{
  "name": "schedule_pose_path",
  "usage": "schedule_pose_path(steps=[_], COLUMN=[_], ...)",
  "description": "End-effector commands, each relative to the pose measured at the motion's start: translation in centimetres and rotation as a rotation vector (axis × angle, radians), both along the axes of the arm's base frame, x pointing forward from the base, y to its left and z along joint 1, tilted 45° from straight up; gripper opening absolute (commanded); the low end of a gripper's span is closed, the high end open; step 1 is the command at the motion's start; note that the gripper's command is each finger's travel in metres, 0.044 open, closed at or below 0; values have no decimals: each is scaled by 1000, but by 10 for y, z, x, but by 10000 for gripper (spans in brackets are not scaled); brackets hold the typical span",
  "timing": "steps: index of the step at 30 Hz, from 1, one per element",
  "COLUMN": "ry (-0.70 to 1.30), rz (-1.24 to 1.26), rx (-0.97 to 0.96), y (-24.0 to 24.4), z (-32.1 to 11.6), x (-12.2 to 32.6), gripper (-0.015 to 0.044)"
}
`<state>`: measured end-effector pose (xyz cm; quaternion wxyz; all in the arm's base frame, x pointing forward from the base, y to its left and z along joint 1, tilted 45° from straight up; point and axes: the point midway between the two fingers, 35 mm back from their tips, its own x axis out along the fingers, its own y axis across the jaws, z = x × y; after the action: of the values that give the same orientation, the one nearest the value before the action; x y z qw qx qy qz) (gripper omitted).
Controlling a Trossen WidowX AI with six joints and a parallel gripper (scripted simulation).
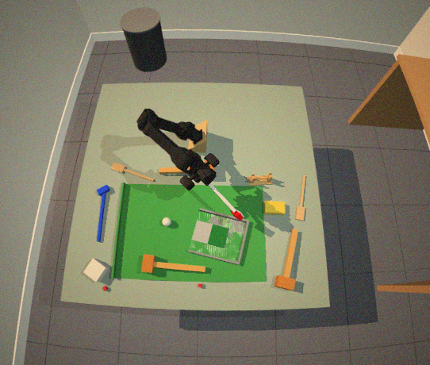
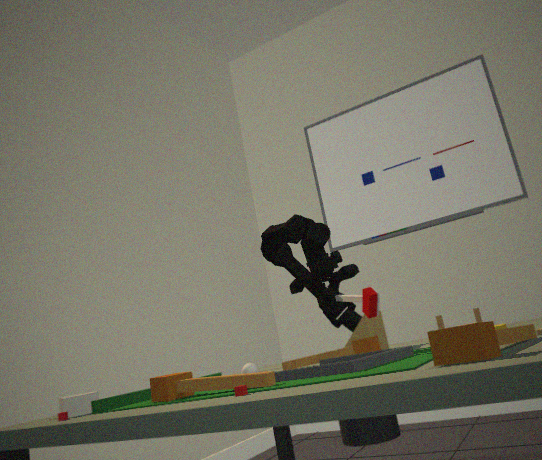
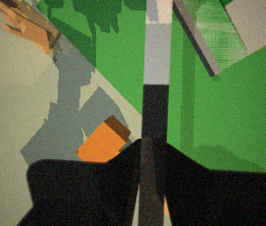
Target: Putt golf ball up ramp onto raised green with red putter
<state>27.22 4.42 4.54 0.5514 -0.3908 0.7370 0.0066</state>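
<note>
My gripper (image 1: 208,182) (image 2: 335,298) (image 3: 149,143) is shut on the dark grip of the red putter, above the far edge of the green mat (image 1: 147,242). The putter's pale shaft (image 1: 224,199) (image 2: 351,298) (image 3: 156,54) points away from the fingers. Its red head (image 1: 237,215) (image 2: 370,302) hangs in the air, over the grey rail's far right part in the top view. The white golf ball (image 1: 166,221) (image 2: 249,368) rests on the mat, left of the railed structure. Inside the grey rails (image 1: 244,246) (image 3: 198,39) are a pale panel (image 1: 201,232) (image 3: 262,20) and a darker green square (image 1: 218,236).
Orange mallets (image 1: 147,263) (image 1: 286,282) lie near the front and right. A blue club (image 1: 101,216) and white block (image 1: 94,270) are left. A yellow block (image 1: 274,207) and small wooden rack (image 1: 260,179) (image 3: 31,29) are right. Another orange mallet (image 3: 102,142) lies below the gripper.
</note>
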Motion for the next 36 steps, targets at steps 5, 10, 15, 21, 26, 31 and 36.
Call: schedule_pose_path(steps=[5, 10, 15, 21, 26, 31, 36], ry=[-186, -302, -420, -565, -601, -601, -602], rz=[-244, -400, -554, -733, -777, -777, -777], rx=[-68, -116, -166, -228, -243, -243, -242], y=[-36, -59, -81, -106, -111, -116, -129], z=[42, 66, 88, 114, 120, 115, 102], x=[-9, -20, -34, -55, -61, -61, -63], gripper=[0, 0, 0, 0, 0, 0, 0])
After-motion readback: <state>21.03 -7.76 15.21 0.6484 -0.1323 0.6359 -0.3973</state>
